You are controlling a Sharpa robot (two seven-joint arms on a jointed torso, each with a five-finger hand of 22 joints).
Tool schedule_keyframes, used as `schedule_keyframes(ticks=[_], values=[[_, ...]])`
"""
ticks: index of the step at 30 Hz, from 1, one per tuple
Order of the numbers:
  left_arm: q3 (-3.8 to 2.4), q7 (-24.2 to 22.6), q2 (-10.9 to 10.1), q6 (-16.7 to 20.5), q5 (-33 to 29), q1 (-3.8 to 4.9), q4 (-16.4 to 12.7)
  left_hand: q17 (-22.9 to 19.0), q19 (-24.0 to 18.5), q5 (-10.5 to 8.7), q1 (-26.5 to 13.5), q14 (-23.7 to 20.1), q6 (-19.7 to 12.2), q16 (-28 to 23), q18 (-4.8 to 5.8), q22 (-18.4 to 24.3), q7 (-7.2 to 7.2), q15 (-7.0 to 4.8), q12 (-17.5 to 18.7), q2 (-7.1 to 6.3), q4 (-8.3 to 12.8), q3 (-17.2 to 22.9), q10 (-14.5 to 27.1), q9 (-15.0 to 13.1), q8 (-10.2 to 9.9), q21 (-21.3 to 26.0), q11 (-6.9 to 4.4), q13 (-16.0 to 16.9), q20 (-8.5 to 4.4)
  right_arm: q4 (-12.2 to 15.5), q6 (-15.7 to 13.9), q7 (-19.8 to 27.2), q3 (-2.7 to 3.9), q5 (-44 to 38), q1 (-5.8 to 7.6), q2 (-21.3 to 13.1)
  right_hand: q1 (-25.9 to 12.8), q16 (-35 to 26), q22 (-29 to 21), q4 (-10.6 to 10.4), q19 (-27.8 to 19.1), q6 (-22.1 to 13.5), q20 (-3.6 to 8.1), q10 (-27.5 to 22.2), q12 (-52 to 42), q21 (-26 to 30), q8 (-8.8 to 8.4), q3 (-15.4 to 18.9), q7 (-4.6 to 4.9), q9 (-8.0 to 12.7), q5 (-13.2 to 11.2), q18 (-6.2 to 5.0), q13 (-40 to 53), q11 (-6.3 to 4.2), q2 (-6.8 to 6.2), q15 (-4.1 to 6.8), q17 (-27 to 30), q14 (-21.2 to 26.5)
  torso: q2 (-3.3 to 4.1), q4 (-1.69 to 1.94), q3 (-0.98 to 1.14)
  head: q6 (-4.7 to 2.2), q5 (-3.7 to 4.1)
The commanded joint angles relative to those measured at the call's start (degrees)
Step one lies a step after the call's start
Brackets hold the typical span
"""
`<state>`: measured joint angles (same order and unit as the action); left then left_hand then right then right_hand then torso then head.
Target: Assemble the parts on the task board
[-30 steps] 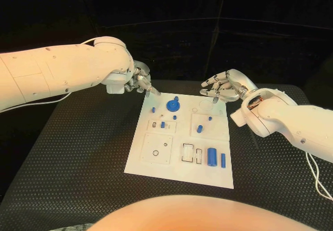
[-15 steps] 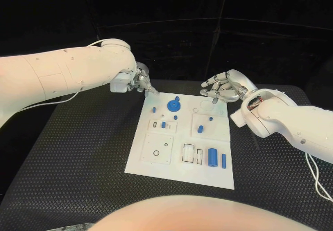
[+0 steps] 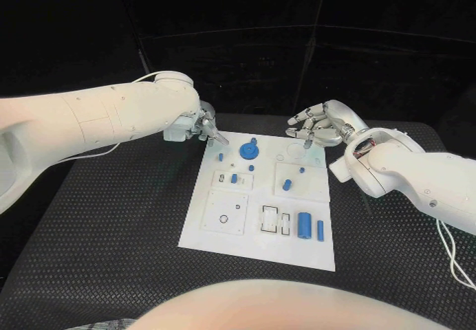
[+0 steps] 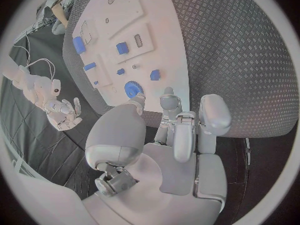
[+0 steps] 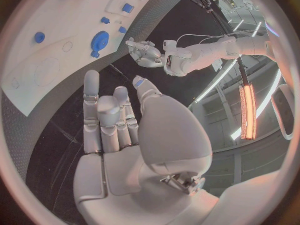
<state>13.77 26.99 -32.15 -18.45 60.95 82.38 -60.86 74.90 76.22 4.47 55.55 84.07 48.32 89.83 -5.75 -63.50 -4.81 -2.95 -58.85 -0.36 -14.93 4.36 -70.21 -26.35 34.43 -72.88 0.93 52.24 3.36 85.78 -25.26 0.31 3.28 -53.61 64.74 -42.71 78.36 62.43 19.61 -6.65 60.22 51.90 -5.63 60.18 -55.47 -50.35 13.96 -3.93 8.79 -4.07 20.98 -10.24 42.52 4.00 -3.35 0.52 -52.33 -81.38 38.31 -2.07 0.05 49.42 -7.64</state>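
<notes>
The task board (image 3: 260, 237) lies in the middle of the head view, a white plate running from upper centre down toward lower right of centre. Small blue parts sit on it: a round gear-like part (image 3: 248, 148) near its upper end, a short peg (image 3: 285, 183) right of centre, and two upright blue blocks (image 3: 310, 225) low on its right side, beside open rectangular slots.

The left hand (image 3: 206, 124) hovers at the board's upper left corner, fingers partly curled and apart, holding nothing that I can make out. Its wrist view shows the fingertips just above the board's edge, close to the gear-like part (image 4: 132, 90). The right hand (image 3: 318, 125) hangs above the board's upper right corner, fingers spread, palm bare.

The likely trouble, as I judge it: the left hand comes in low over the board's rim, so a fingertip could catch the edge and slide the whole plate on the table (image 3: 109, 227), throwing off every slot. The parts are small and smooth, so a pinch that lands off-centre could flick one away or tip it over. The two hands are also near one another over the top end and could crowd each other.

The table is black with a fine raised diamond pattern that should offer some grip. Behind it, at the top of the frame, the room is dark.
</notes>
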Motion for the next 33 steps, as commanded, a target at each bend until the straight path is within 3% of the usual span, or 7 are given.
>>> schedule_keyframes(ticks=[1,12,19,24,28,33], values=[[-0.05,-1.16,0.48,-0.27,1.14,-0.36,0.98,15.10,-0.21,-0.14,0.52,5.93,0.03,0.17,0.05,0.08,-0.28,0.26,-0.13,-0.16,-0.10,-0.35,0.27,0.08,-0.26,0.30,-0.06,-0.05,0.31,0.01,-0.78,0.67,0.04,0.13,0.11,0.10,0.35,-0.25,-0.07,0.03,0.25,-0.51,0.01,-0.16,-0.21,0.30,0.36,-0.31,-0.01,-0.04,0.34,-0.32,-0.06,-0.31,0.05,0.15,-0.05,-0.39,-0.07,-0.01,-0.01,0.00,0.06],[-0.06,-1.89,1.89,-1.74,1.51,-1.77,2.65,15.10,-0.18,-0.13,0.78,5.93,0.04,0.17,0.06,0.00,-0.28,0.27,-0.18,-0.01,-0.20,-0.56,0.28,0.14,-0.26,0.26,-0.04,-0.04,0.32,-0.15,-0.93,0.68,0.04,0.13,0.11,0.35,0.35,-0.25,-0.07,0.03,0.25,-0.51,0.01,-0.16,-0.21,0.30,0.36,-0.31,-0.01,-0.04,0.34,-0.32,-0.06,-0.31,0.05,0.15,-0.05,-0.39,-0.07,0.08,0.11,-0.03,0.04],[-0.07,-1.93,2.76,-2.64,1.52,-2.40,3.36,15.10,-0.25,-0.14,1.09,5.93,0.04,0.17,0.04,0.11,-0.30,0.29,-0.10,0.13,-0.24,-0.75,0.38,0.21,-0.27,0.35,-0.03,-0.19,0.33,-0.26,-1.20,0.75,0.04,0.25,0.11,0.40,0.51,-1.41,-0.13,0.00,0.22,-0.62,0.01,-1.21,0.89,0.44,0.37,-0.43,0.03,-0.02,0.56,-0.30,-1.53,-0.27,0.10,0.13,1.30,0.01,-0.08,0.00,0.07,0.00,0.03],[-0.07,-1.91,3.10,-3.26,1.52,-2.72,3.92,15.10,-0.28,-0.14,1.83,5.93,0.03,0.17,0.03,0.11,-0.33,0.32,-0.15,0.40,-0.21,-1.13,0.45,0.36,-0.30,0.39,0.00,-0.24,0.36,-0.39,-1.48,0.65,0.04,0.66,0.12,0.41,1.36,-18.04,-2.04,-0.76,-2.46,-1.25,-0.60,-4.74,7.94,4.22,0.51,-1.66,0.49,0.03,0.74,-0.18,-7.83,0.30,0.05,-0.53,17.39,7.01,-0.08,0.06,0.08,0.05,0.13],[-0.08,-2.00,3.41,-3.68,1.52,-2.93,4.14,15.10,-0.30,-0.10,2.65,5.93,0.06,0.17,0.03,0.10,-0.35,0.35,-0.22,0.71,-0.10,-1.52,0.49,0.50,-0.30,0.42,0.02,-0.29,0.39,-0.59,-1.57,0.82,0.04,1.48,0.12,0.55,2.09,-25.74,-4.58,-1.51,-5.97,-1.56,-1.75,-6.54,14.77,9.16,0.62,-3.17,1.28,0.04,0.82,0.07,-13.55,1.22,-0.41,-1.73,20.31,10.76,-0.06,0.15,0.08,0.11,0.21],[-0.08,-2.14,3.69,-3.80,1.52,-3.11,4.22,15.10,-0.35,-0.08,3.41,5.93,0.06,0.17,0.01,0.14,-0.37,0.37,-0.21,0.91,0.10,-1.86,0.57,0.63,-0.31,0.48,0.04,-0.41,0.41,-0.87,-1.21,1.47,0.04,2.49,0.12,0.67,2.88,-38.35,-8.65,-2.59,-12.04,-1.82,-4.24,-7.58,24.59,17.12,0.59,-5.89,2.75,0.08,0.67,0.61,-22.59,3.49,-1.20,-4.58,25.83,17.32,-0.05,0.11,0.03,0.16,0.20]])
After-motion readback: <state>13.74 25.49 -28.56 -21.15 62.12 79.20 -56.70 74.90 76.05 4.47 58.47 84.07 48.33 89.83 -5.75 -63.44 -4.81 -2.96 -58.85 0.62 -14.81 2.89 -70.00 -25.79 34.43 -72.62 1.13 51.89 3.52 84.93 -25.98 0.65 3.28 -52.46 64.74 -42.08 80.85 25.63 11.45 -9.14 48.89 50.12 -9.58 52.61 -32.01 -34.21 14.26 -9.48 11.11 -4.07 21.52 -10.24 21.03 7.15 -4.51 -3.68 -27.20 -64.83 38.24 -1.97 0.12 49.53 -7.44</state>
